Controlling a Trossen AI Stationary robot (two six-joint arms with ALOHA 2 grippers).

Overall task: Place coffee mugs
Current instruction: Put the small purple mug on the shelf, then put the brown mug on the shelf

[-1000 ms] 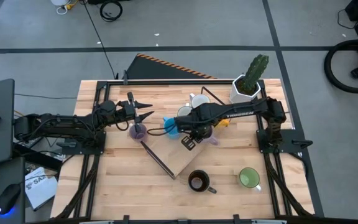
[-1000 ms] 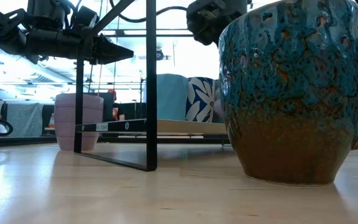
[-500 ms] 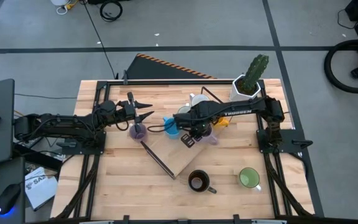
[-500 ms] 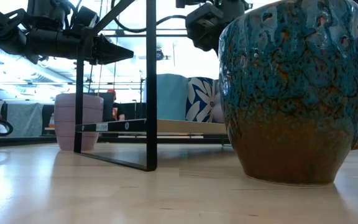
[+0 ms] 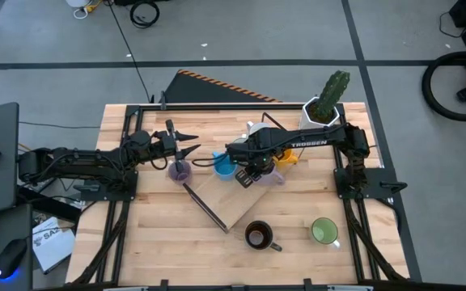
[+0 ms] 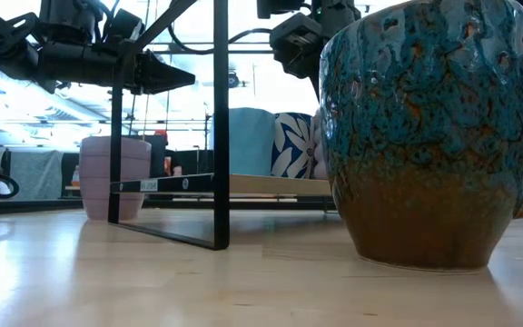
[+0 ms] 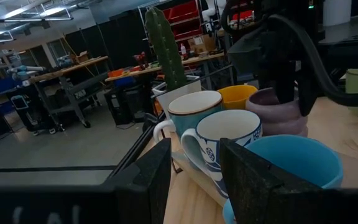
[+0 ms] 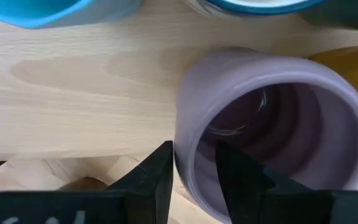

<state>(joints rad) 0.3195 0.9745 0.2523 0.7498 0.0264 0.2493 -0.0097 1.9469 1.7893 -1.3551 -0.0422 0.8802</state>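
Right tool (image 8: 191, 180) astride lavender mug (image 8: 272, 124) rim (open)

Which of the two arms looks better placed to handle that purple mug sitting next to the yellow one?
The right. Its gripper hangs directly over that lavender mug, fingers straddling the rim. The left gripper waits farther off, beside another lavender mug.

A pale wooden table (image 5: 152, 242) carries a slim black frame rack (image 5: 209, 206) mid-table, a dark brown mug (image 5: 258, 236) and green mug (image 5: 324, 232) by the near edge, a lavender mug (image 5: 178, 170) left of centre, and a potted cactus (image 5: 324, 105) at the far right corner
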